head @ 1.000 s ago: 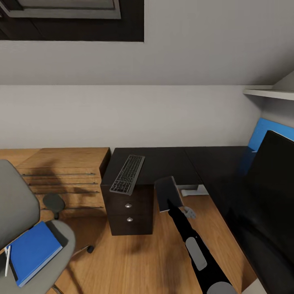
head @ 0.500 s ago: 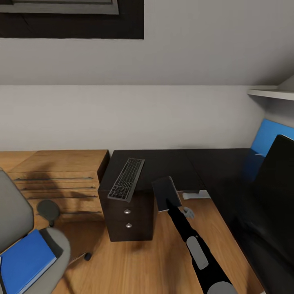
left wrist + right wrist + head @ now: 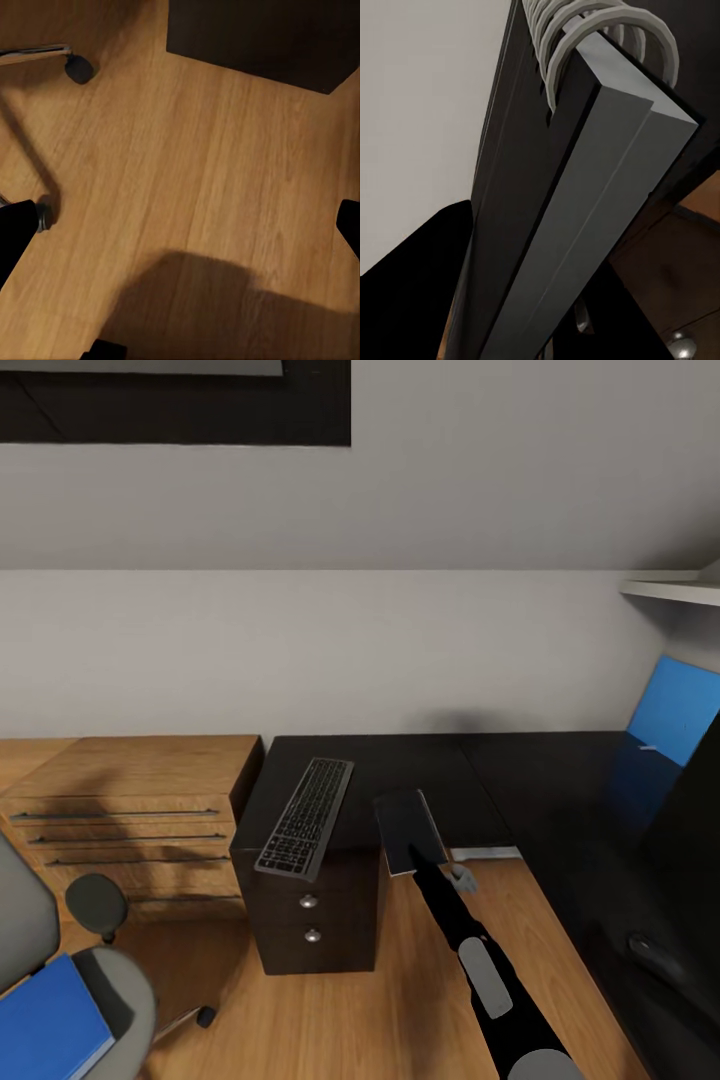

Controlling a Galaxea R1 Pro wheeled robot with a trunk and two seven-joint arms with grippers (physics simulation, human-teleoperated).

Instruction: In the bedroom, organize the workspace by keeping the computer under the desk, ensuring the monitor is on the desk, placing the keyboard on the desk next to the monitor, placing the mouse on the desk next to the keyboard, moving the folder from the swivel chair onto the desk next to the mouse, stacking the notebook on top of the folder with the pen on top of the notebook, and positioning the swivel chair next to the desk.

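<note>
Bedroom surface point(image 3: 400, 760): keyboard point(image 3: 306, 816) overhung its front edge | your right gripper point(image 3: 412, 857) fingers clamped the notebook point(image 3: 408, 830) upright, for carrying | left fingers spread, empty.

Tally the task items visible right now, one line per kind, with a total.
Keyboard: 1
Notebook: 1, held in the right gripper
Folder: 1
Swivel chair: 1
Desk: 1
Monitor: 1
Mouse: 1
Total: 7
</note>
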